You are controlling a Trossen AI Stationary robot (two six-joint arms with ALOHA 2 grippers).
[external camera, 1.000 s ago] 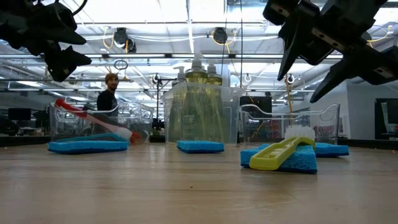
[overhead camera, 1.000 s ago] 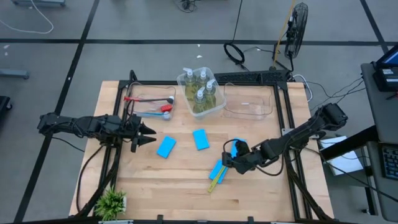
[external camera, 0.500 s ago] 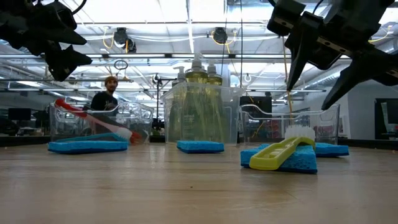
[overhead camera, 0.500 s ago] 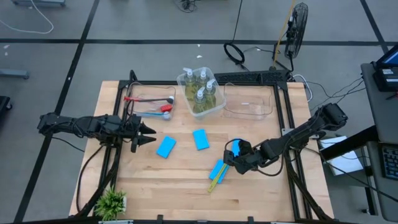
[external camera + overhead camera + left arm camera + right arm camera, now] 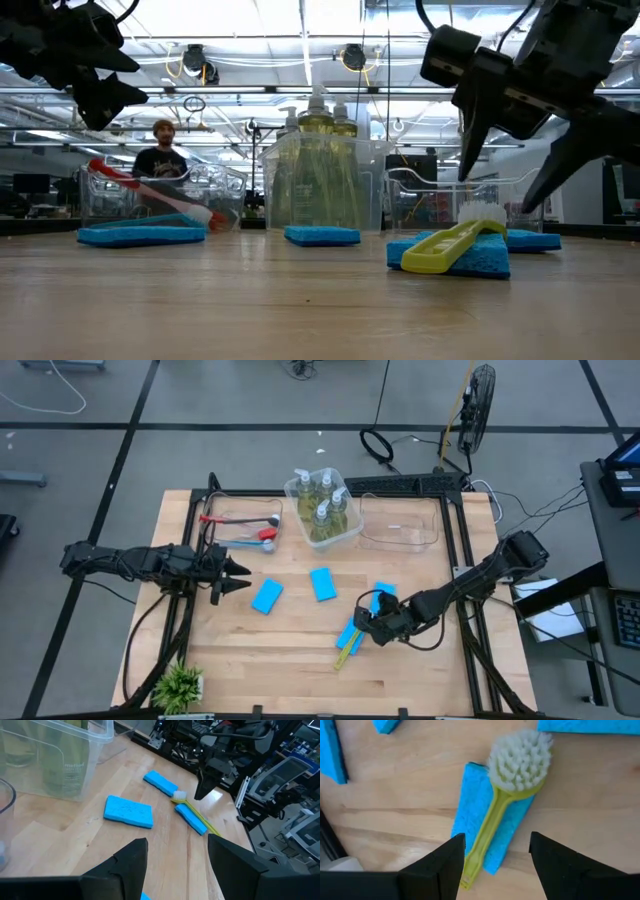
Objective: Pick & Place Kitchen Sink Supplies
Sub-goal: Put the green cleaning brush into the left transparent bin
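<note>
A yellow-green dish brush [image 5: 492, 815] with white bristles lies along a blue sponge [image 5: 470, 805] on the table, also seen in the high view as brush [image 5: 343, 650] on sponge [image 5: 350, 630]. My right gripper [image 5: 362, 623] hovers just above them, open, with its fingers on either side of the handle [image 5: 496, 840] and touching nothing. Three more blue sponges lie flat: one [image 5: 267, 596], another [image 5: 322, 583] and a third [image 5: 384, 593]. My left gripper [image 5: 240, 572] waits open over the table's left side. Pump bottles stand in a clear bin [image 5: 322, 510]. Red and blue brushes lie in another bin [image 5: 243, 528].
An empty clear bin [image 5: 398, 522] sits at the far right of the table. A small potted plant [image 5: 180, 685] stands at the near left corner. Bare wood lies along the near edge. A person [image 5: 160, 160] shows in the room behind the table.
My right gripper has moved toward the table's near edge and down, closing in over the yellow-green brush; the sponge it partly covered before now shows a little more. Its fingers stay open. The person in the background has shifted left.
</note>
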